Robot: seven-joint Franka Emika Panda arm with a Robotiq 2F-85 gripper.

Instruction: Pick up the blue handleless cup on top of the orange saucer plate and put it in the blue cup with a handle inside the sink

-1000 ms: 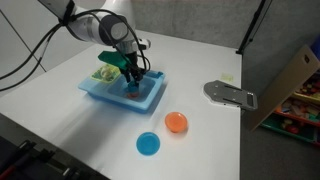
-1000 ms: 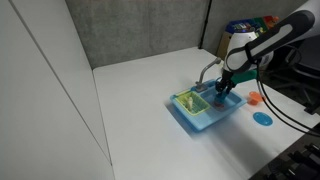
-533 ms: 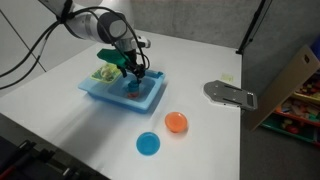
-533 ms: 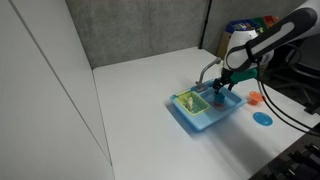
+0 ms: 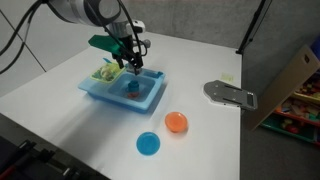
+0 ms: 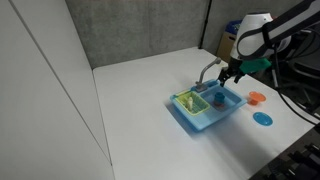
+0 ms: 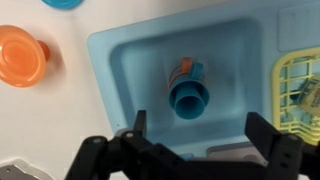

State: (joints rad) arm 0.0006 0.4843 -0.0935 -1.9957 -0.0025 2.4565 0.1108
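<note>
The blue handleless cup [image 7: 188, 103] sits nested inside the blue cup with a handle [image 7: 184, 78] on the floor of the light-blue sink [image 7: 110, 60]. In both exterior views the stacked cups [image 5: 132, 89] [image 6: 219, 98] show as a small dark-blue spot in the sink. My gripper [image 7: 200, 130] hangs open above them, fingers apart and empty; it is also seen in both exterior views [image 5: 133, 66] [image 6: 232, 78]. The orange saucer plate [image 5: 176, 122] [image 7: 20, 55] sits bare on a small orange piece on the table beside the sink.
A yellow-green dish rack [image 5: 104, 72] [image 7: 295, 85] fills one end of the sink. A blue plate [image 5: 148, 144] lies near the orange saucer. A grey flat object [image 5: 230, 94] and a cardboard box [image 5: 290, 80] are at the table's far side.
The gripper opened and let go of the handleless cup inside the handled cup, then rose clear above the sink.
</note>
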